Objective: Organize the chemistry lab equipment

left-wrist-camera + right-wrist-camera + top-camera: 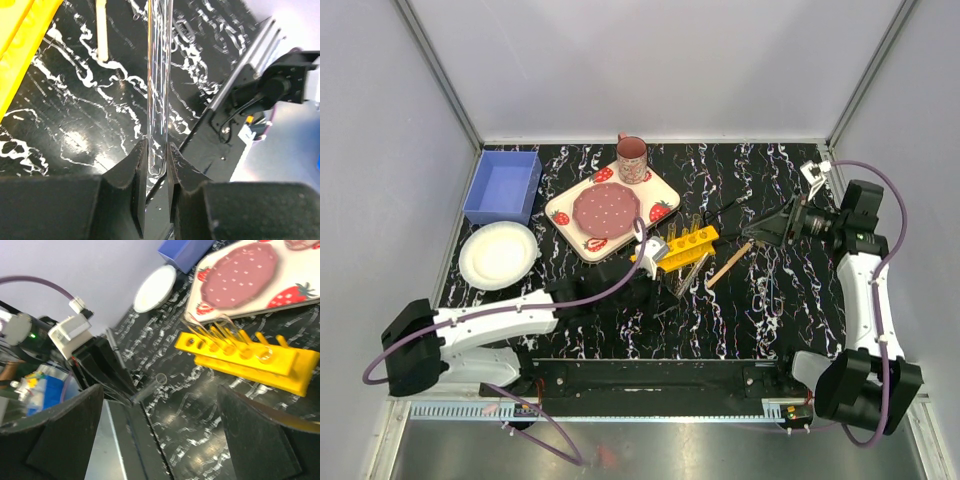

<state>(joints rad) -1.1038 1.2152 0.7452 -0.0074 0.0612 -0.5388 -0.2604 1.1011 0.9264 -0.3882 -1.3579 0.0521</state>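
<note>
Top external view shows a black table with white marbled veining (620, 330) carrying everything. The largest thing on it is a cream, round-cornered square plate printed with strawberries (612, 210), with a dull-red dotted disc filling its middle. A pink strawberry-patterned mug (631, 158) stands upright at the plate's far corner, its inside too small to make out. At the far left sits a blue rectangular plastic bin (503, 187) with smooth walls, and a round white paper plate (498, 254) lies just on its near side. The yellow plastic test-tube rack (688, 243) lies mid-table, just beside the strawberry plate's near-right edge. In the right wrist view several thin clear tubes (220, 335) stand in its round holes, tilted toward that plate. A wooden-handled brush (728, 265) lies flat just right of the rack. The left gripper (156, 155) is clenched on one more clear glassy tube (160, 75), pinched near one end between matte black fingers, with the tube pointing out over the table beside the rack. The right gripper (760, 230) hangs right of the rack with its jaws spread wide, grasping nothing
</note>
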